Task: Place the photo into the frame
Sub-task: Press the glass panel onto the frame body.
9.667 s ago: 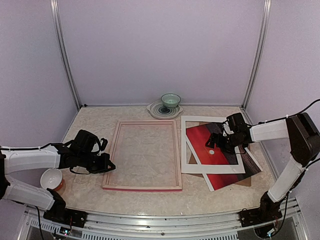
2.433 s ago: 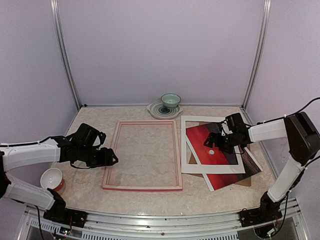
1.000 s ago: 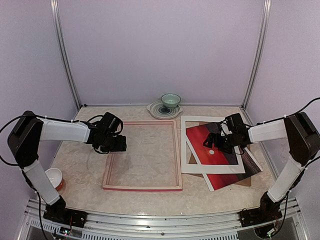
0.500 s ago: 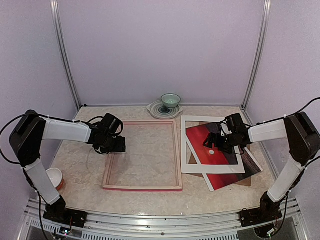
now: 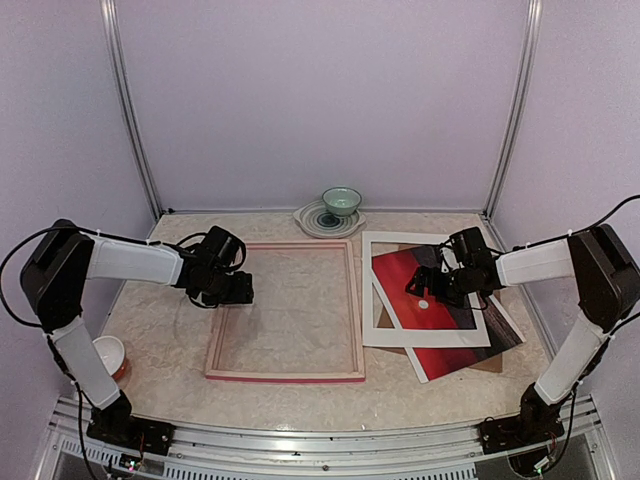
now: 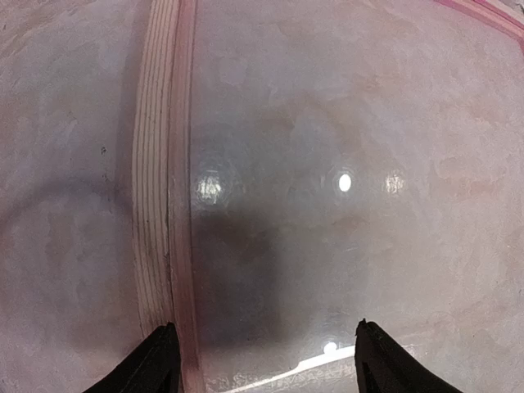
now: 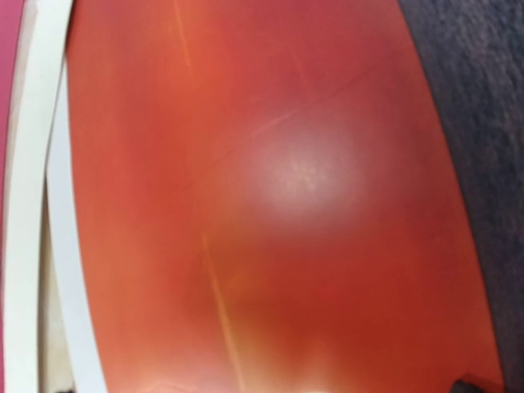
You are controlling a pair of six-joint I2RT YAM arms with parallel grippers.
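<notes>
— Where did the photo (image 5: 405,290) lie?
— On the right side of the table (image 5: 180,350), partly under the white mat (image 5: 430,338). It was right next to the frame (image 5: 285,376), which lay flat at the centre.
— And the grippers?
— The left gripper (image 6: 266,360) hung over the frame's left rail, jaws apart, nothing between them. The right gripper (image 5: 415,285) hovered low over the red sky by the sun dot, jaws spread wide. Whether it touched the print, I could not tell.
— Any containers?
— A green bowl (image 5: 341,201) stood on a ringed plate (image 5: 328,218) at the back. A white bowl (image 5: 104,355) sat near the left arm's base. Their insides were too small to read.
</notes>
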